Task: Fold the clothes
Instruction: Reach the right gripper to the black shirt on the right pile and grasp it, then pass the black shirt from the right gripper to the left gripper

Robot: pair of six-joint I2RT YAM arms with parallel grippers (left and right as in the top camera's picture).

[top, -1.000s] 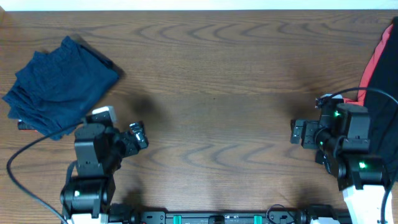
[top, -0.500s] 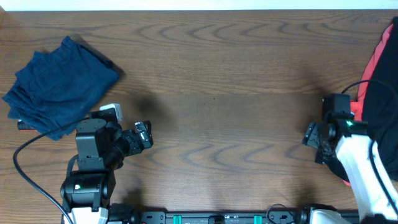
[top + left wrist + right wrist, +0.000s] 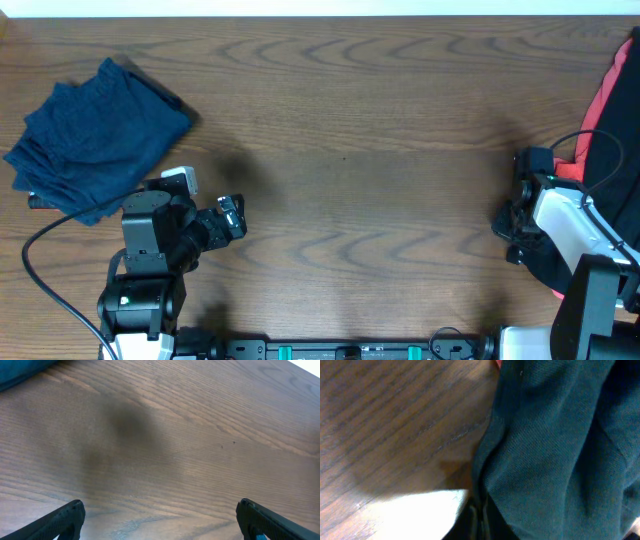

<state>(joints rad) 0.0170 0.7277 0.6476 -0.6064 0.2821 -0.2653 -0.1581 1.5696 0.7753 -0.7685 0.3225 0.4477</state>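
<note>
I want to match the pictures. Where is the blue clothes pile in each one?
Overhead: blue clothes pile at the upper left.
Left wrist: only its edge, in the top left corner.
Right wrist: not in it.
Shared landmark: the brown wooden table, in all three.

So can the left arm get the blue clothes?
Probably yes. The blue clothes lie uncovered near the left gripper, which is open but points away from them, so it would need to turn first.
</note>
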